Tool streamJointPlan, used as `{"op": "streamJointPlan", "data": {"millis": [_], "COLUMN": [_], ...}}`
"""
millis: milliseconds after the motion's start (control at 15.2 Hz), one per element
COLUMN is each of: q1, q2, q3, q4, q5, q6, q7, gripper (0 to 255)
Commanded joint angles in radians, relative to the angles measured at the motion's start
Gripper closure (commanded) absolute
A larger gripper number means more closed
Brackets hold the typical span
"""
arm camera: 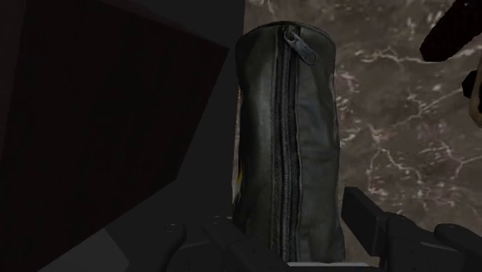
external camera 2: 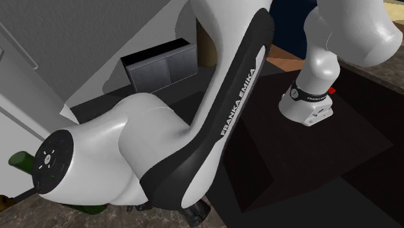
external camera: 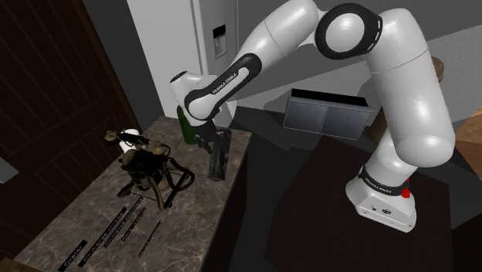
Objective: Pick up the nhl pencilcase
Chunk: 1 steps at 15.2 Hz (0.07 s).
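Counts from my station:

- arm [external camera: 402,93]: one, on one stand [external camera: 309,209], carrying one gripper [external camera: 207,144].
- marble counter [external camera: 189,224]: one.
- On it:
  - dark zipped pencil case [external camera: 218,157]: one.
  - green bottle [external camera: 185,130]: one.
  - dark telephone-like object [external camera: 148,166] with a coiled cord: one.
  - flat dark strips [external camera: 108,232] lying near the front end: I make out at least four, and can't give an exact number.
- grey box [external camera: 328,114] on the floor: one, with two front panels.

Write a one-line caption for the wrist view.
Gripper at one end of a dark zippered pencil case lying along the edge of a dark marbled counter.
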Motion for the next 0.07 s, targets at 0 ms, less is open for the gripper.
{"op": "streamJointPlan", "data": {"millis": [0], "q1": [0.0], "q2": [-0.004], "q3": [0.001], "q4": [0.005], "q5": [0.001], "q6": [-0.008], "q7": [-0.001], "gripper": [255]}}
